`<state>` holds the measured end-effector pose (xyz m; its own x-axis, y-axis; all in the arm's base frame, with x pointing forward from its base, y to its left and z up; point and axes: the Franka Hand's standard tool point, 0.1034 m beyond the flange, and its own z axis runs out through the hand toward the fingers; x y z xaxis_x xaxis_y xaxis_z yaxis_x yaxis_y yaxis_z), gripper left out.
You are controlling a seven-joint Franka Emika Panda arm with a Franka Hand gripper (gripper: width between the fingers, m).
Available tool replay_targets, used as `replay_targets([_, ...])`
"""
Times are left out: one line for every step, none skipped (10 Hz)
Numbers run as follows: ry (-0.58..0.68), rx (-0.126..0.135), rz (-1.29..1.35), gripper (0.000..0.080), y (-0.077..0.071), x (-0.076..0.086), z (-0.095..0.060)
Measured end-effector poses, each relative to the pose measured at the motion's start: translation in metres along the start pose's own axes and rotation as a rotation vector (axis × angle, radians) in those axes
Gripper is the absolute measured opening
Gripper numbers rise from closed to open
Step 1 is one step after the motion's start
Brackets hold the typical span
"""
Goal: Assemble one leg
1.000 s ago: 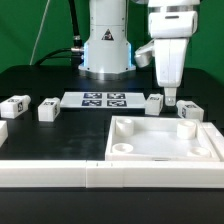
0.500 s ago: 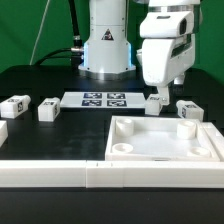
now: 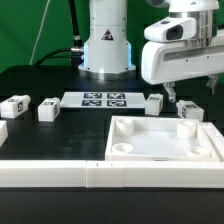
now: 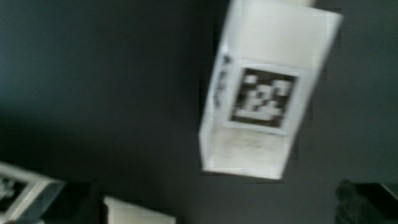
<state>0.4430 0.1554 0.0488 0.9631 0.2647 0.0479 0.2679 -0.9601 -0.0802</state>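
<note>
Lies just beside the marker board (image 3: 104,99): leg (image 3: 154,102), white, oblong, black-and-white tag (image 4: 263,97) on one face. Hangs above: gripper (image 3: 170,96), fingers spread wide.

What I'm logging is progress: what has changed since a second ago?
The gripper swung toward the exterior view's right and turned, near the small white block-shaped tagged leg; nothing was gripped. That leg, the other three legs, the large white square tabletop and marker board stayed put.
</note>
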Motion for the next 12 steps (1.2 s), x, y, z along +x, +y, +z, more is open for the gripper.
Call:
replay_targets([0.001, 0.011, 0.103, 0.0649, -0.004, 0.000, 0.001])
replay_targets([0.002, 0.016, 0.134, 0.0649, -0.004, 0.000, 0.001])
replay_targets([-0.010, 0.016, 0.128, 0.0649, -0.004, -0.001, 0.002])
replay_targets([-0.039, 0.015, 0.128, 0.0649, -0.004, -0.002, 0.002])
replay_targets([-0.047, 0.015, 0.126, 0.0649, -0.005, -0.003, 0.002])
replay_targets([-0.150, 0.015, 0.119, 0.0649, -0.009, -0.010, 0.003])
replay_targets([-0.252, 0.021, 0.114, 0.0649, -0.011, -0.009, 0.003])
replay_targets([-0.324, 0.028, 0.113, 0.0649, -0.012, -0.006, 0.004])
replay_targets([-0.404, 0.035, 0.110, 0.0649, -0.012, -0.008, 0.006])
replay_targets([-0.502, 0.043, 0.110, 0.0649, -0.012, -0.011, 0.007])
replay_targets([-0.594, 0.052, 0.109, 0.0649, -0.013, -0.013, 0.008])
replay_targets([-0.674, 0.062, 0.107, 0.0649, -0.015, -0.013, 0.012])
